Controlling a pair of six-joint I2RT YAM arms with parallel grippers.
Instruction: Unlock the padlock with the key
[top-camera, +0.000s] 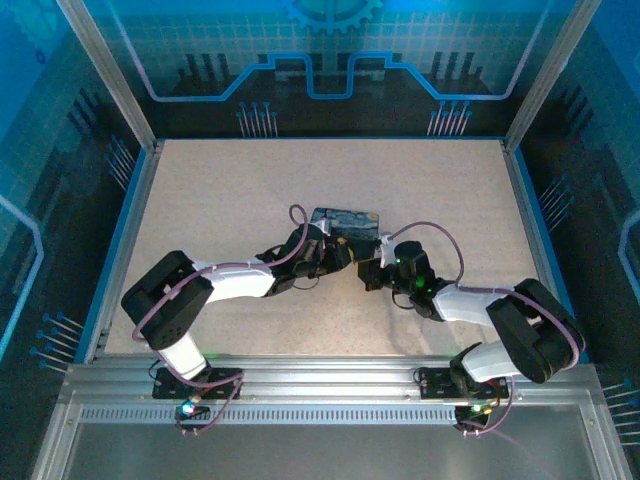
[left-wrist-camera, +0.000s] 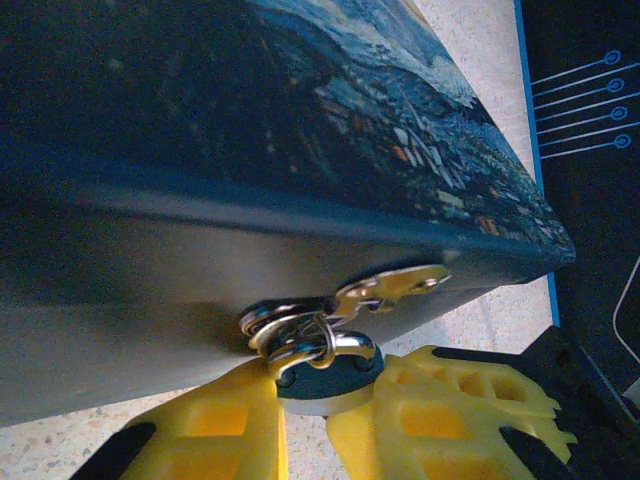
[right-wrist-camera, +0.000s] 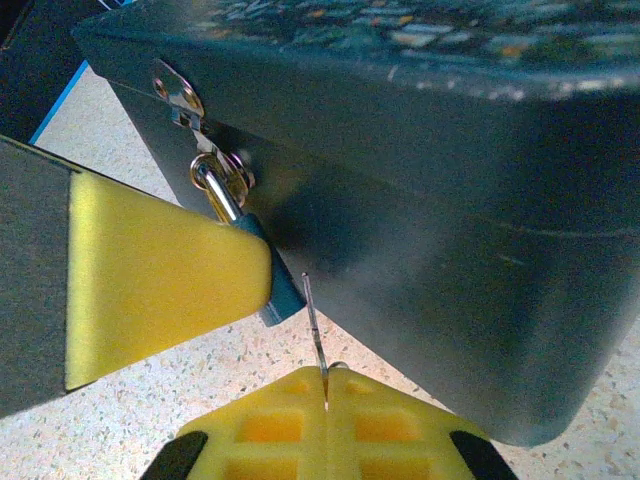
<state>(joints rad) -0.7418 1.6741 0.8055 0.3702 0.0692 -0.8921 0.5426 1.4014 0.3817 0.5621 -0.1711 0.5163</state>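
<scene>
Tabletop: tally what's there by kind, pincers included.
painted tin: 1
padlock: 1
key: 1
pincers: 2, the left pincer and the right pincer
Total: 5

Item count:

- Padlock: one, fitted with one silvery shackle
- Key: one, a single thin blade
- Painted tin: one, carrying one metal hasp
- Arms: two, namely the left arm and the right arm
- Grippers: two, namely the left gripper and the right gripper
- Yellow fingers: two per gripper, four in total
- Table: one

Total of loose items on the table: one tin with one padlock attached
</scene>
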